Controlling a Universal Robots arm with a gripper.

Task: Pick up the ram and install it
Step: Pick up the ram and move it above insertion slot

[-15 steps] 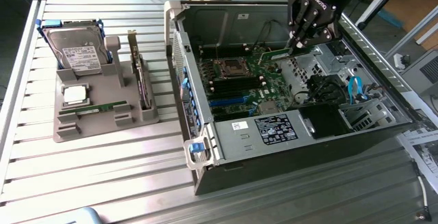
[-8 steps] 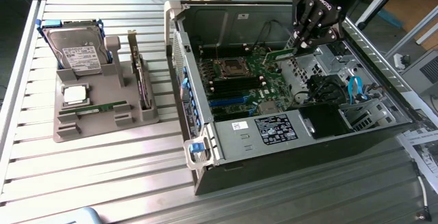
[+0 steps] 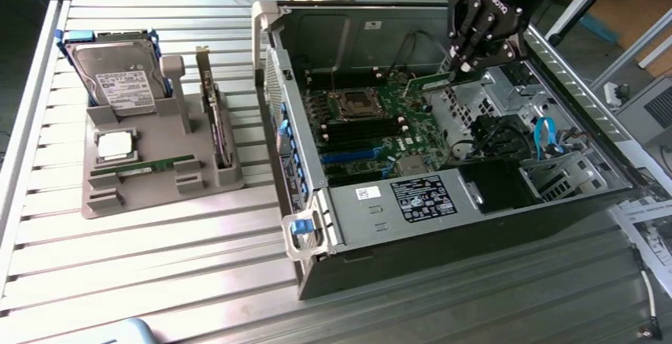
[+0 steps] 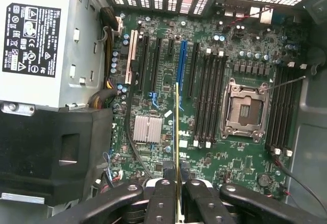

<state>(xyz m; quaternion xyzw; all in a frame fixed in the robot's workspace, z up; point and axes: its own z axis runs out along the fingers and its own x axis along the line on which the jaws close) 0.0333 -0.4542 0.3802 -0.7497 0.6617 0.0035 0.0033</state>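
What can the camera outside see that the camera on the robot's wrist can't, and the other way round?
Exterior view: the grey tray on the table, holding a hard drive, a silver CPU chip and a spare ram stick.
Wrist view: the ram seen edge-on, pinched between the fingers, over the long slots of the motherboard.
Both: the gripper shut on the ram inside the open computer case, and the empty CPU socket.

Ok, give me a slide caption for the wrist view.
Jaws shut on the ram, held edge-on above the motherboard inside the open case.
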